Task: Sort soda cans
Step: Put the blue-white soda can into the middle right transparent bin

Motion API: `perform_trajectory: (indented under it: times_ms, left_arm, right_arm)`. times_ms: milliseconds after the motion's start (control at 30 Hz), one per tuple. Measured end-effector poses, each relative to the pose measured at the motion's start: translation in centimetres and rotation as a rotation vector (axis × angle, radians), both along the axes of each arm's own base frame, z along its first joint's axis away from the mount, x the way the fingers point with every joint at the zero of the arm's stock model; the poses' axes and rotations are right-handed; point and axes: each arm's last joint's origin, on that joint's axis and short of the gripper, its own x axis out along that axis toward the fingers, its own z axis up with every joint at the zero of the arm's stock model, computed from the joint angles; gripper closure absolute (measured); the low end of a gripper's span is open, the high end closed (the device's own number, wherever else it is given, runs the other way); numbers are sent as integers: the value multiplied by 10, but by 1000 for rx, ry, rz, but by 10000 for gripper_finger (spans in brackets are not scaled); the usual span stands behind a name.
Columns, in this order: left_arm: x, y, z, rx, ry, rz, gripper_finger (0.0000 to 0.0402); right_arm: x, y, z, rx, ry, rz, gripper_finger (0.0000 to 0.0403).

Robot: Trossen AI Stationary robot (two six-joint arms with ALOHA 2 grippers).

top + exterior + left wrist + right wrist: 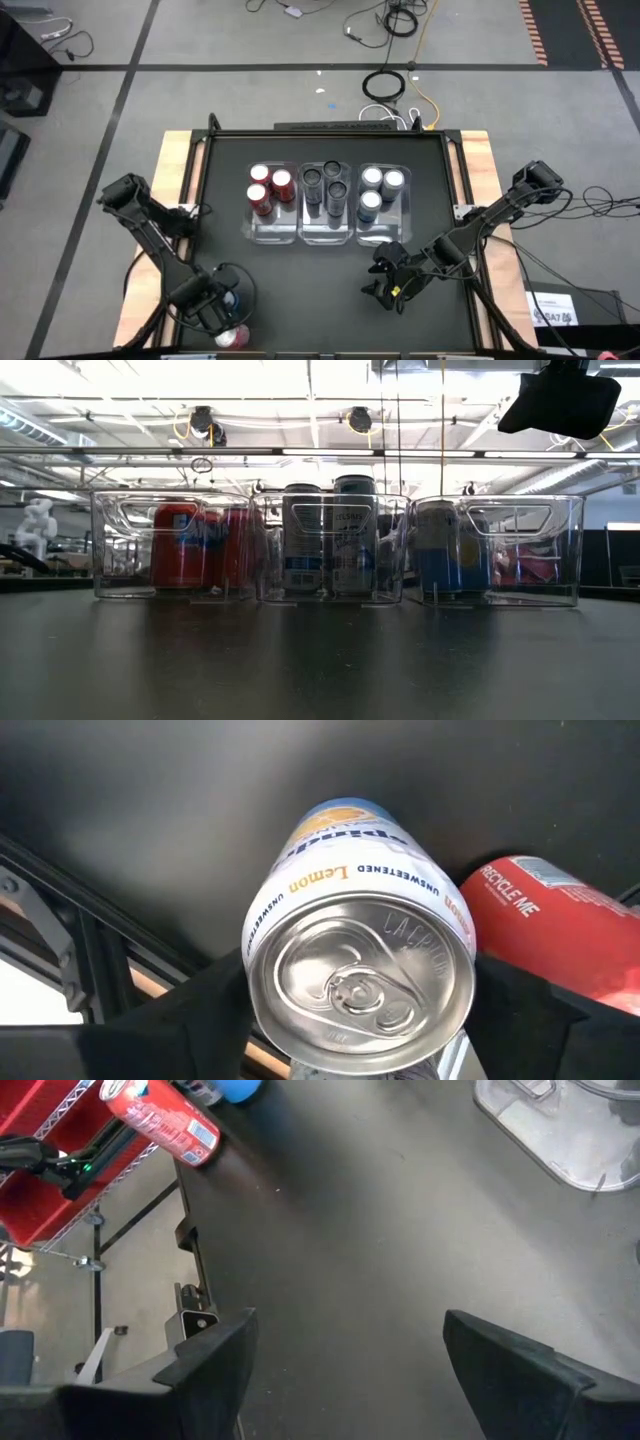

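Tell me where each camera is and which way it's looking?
High view: above the table, looking straight down; both arms show.
Low view: at tabletop height, looking level at the three bins; one arm's dark part hangs top right.
Left wrist view: on the left arm, looking at a lemon can between its fingers.
Right wrist view: on the right arm, looking at bare table past its fingers.
Shared: both wrist views show the red can.

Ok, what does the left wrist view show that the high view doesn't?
Only the left wrist view shows the lemon can's silver top and lettering between the left gripper's fingers, plus "Recycle Me" on the lying red can. Only the high view shows the three clear bins, the sorted cans and the open right gripper. Both show those two cans at the table's near left corner.
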Motion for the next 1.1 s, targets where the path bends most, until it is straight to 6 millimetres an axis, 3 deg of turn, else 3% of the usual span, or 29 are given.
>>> perform_trajectory:
  times_ms: [267,633,833,1100]
  left_arm:
    - [20,20,0,50,-53,-43,85]
    - [81,72,1,45,-267,-119,81]
    - [108,97,4,21,-400,-123,80]
    - [150,103,2,38,-457,-199,79]
  right_arm:
    - [0,0,0,1,0,0,92]
    - [-2,2,0,52,12,-39,92]
    - [-13,10,-4,69,73,-56,92]
    - [-33,23,-10,55,122,-125,92]
